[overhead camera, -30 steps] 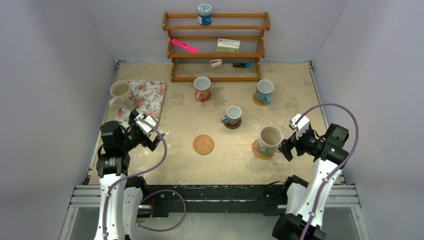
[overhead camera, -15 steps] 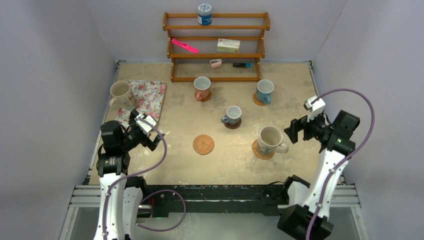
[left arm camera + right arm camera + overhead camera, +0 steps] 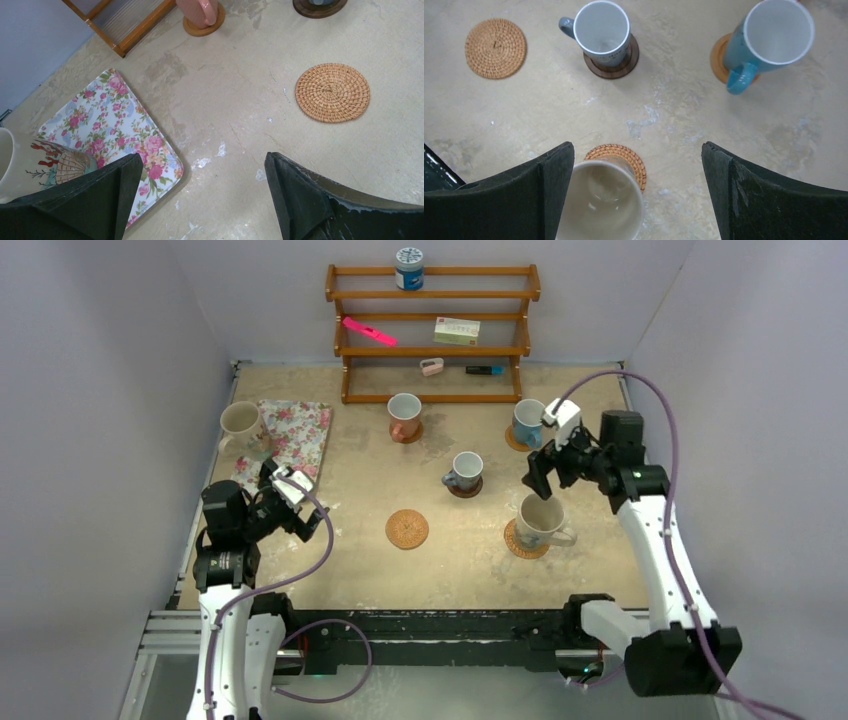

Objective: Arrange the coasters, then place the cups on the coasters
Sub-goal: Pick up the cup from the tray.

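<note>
You see a woven straw coaster, bumpy and matt, on a rough, scratched, dull tabletop. The flowery mat looks flat and stiff. The grey-blue cup is smooth and shiny. The rack is polished wood.

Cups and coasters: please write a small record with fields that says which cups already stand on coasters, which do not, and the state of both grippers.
cups on coasters: pink-and-white mug, blue mug, small grey mug, near cream mug
cup without coaster: far-left cream mug, at the edge of the floral mat
free coaster: woven coaster
left gripper: open, holds nothing
right gripper: open, above the near cream mug, holds nothing
</note>
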`<control>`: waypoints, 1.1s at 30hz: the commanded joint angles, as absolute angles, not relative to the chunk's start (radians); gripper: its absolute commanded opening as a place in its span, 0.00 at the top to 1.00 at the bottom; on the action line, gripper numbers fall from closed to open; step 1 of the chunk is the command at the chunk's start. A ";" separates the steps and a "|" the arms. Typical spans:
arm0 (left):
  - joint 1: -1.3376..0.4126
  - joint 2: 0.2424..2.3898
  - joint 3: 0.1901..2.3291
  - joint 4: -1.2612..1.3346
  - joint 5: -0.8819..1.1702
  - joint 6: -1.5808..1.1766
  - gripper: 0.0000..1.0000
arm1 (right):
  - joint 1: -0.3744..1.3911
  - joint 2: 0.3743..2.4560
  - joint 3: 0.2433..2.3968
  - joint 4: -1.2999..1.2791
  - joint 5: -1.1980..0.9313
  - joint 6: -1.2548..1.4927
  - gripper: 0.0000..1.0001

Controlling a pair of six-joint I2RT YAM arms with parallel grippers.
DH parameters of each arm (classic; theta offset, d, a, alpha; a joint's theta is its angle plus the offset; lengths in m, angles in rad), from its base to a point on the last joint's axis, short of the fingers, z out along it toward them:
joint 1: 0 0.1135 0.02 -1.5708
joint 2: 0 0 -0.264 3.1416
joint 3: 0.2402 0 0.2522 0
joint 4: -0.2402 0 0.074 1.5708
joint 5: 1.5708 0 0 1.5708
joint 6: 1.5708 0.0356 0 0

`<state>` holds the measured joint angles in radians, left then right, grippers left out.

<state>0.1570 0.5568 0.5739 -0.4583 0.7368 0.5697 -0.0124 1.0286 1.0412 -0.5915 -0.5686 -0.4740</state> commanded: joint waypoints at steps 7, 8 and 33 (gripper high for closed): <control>0.166 0.549 0.658 -0.479 0.737 0.593 0.00 | 0.077 0.901 0.989 -0.571 -0.569 -0.560 0.01; 0.166 0.553 0.676 -0.485 0.719 0.599 0.00 | 0.077 0.879 0.979 -0.561 -0.574 -0.561 0.01; 0.236 0.982 0.903 -0.242 0.354 0.467 0.00 | 0.077 0.795 0.927 -0.525 -0.623 -0.563 0.01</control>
<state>0.1909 0.9234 0.8246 -0.3111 0.3660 0.5098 0.0738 0.7891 0.9272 -0.5449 -0.5961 -0.5579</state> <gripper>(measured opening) 0.998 0.987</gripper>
